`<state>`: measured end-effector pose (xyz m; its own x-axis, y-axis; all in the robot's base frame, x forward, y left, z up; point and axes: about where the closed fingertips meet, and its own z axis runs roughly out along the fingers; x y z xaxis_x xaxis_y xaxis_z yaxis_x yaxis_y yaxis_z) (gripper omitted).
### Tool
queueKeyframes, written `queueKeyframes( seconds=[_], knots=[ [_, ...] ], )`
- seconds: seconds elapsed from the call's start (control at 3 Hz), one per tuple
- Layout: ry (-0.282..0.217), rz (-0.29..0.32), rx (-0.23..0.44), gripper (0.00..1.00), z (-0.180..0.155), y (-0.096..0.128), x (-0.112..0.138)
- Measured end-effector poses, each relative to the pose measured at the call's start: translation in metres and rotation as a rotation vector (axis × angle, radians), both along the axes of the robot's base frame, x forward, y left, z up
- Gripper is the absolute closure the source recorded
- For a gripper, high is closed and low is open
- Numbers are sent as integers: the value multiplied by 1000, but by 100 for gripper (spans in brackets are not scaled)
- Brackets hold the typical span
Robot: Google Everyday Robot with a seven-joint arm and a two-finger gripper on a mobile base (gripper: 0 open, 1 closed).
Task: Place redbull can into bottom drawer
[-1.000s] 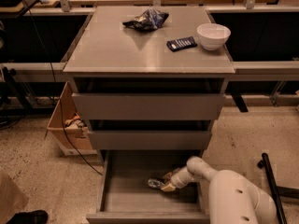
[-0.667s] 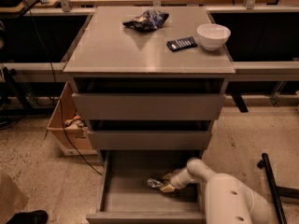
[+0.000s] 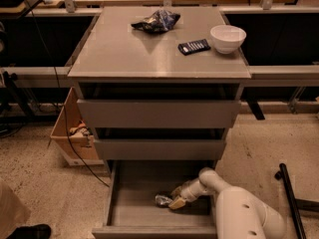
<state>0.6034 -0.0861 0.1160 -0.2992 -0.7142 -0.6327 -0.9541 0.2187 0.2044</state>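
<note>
The bottom drawer [image 3: 130,217] of the grey cabinet is pulled open at the bottom of the camera view. The redbull can [image 3: 162,200], small and shiny, lies on the drawer floor near its middle. My gripper [image 3: 173,201] reaches into the drawer from the right, low over the floor, with its tan fingers at the can's right end. The white arm [image 3: 244,213] fills the lower right corner and hides the drawer's right side.
On the cabinet top lie a dark blue snack bag [image 3: 155,21], a black remote [image 3: 194,46] and a white bowl [image 3: 228,38]. The two upper drawers [image 3: 158,113] stand slightly open. A cardboard box [image 3: 70,133] sits left of the cabinet. A black pole [image 3: 291,203] lies on the floor at right.
The gripper and can have shifted slightly left and lower inside the drawer. The arm has moved left with them.
</note>
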Motion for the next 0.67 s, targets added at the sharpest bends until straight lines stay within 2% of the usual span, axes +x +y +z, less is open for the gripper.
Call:
queueKeyframes(
  seconds=[0.33,0.67],
  knots=[
    [48,6,63,5,6,8,-5],
    [53,-31,99,0,34,-17,-8]
  ],
)
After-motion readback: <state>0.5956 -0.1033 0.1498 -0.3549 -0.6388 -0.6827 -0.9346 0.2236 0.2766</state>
